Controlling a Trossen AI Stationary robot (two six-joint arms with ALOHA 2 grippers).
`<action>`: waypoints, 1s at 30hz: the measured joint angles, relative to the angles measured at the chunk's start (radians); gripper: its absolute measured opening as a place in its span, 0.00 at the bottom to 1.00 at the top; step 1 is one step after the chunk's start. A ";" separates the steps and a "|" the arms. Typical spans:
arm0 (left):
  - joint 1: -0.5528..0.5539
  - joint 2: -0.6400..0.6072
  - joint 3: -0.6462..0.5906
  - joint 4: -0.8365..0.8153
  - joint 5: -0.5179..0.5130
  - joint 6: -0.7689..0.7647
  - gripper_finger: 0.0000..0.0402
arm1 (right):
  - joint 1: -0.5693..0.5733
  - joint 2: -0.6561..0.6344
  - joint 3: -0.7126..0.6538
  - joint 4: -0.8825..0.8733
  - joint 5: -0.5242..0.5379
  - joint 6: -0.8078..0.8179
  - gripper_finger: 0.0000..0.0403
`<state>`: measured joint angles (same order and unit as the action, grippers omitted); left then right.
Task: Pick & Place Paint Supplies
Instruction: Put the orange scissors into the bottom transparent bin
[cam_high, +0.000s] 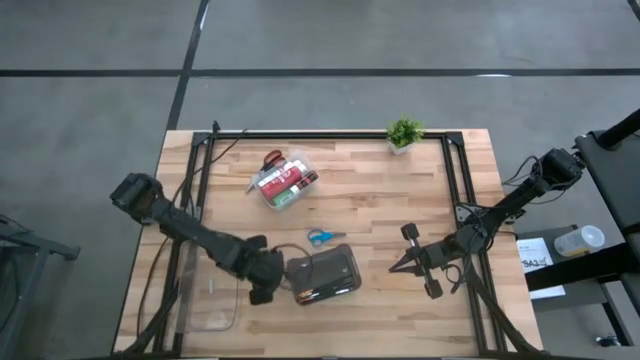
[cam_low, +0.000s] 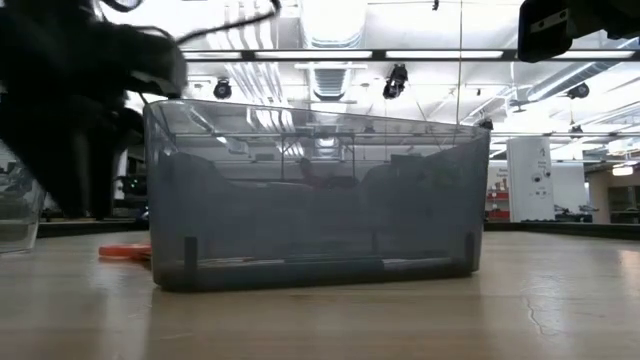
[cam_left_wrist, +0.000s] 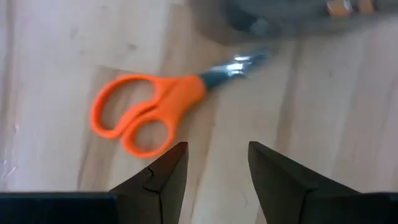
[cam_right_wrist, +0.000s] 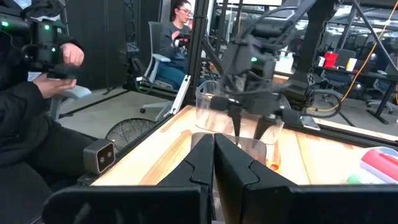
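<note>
I see the worktop (cam_high: 400, 200) with the dark grey case (cam_high: 322, 273) just right of my left gripper (cam_left_wrist: 214, 165), whose fingers stand spread and empty. The right gripper (cam_right_wrist: 213, 163) waits well off to the right, pressed together. The orange scissors (cam_left_wrist: 146, 112) lie flat just ahead of the left gripper, blades toward the case.

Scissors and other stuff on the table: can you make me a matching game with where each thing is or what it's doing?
Things:
1. orange scissors
2. blue scissors
3. potted plant
4. right gripper

Places or states:
A. at the far edge of the table
B. fingers shut, empty
C. flat on the wood below the left gripper's open fingers
D. on the wood just beyond the dark grey case

Pairs: 1-C, 2-D, 3-A, 4-B
</note>
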<state>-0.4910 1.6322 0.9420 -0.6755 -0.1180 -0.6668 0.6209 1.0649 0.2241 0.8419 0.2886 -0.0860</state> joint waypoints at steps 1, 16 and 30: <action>-0.017 0.002 -0.001 0.001 -0.018 0.007 0.44 | 0.001 0.000 0.000 0.000 0.000 0.000 0.02; -0.047 0.005 -0.087 0.092 -0.126 0.119 0.44 | 0.001 0.000 0.000 0.000 0.000 0.000 0.02; -0.030 0.003 -0.175 0.220 -0.121 0.142 0.44 | 0.000 0.000 0.000 0.000 0.000 0.000 0.02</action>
<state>-0.5215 1.6352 0.7671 -0.4554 -0.2390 -0.5248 0.6212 1.0646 0.2241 0.8421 0.2886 -0.0860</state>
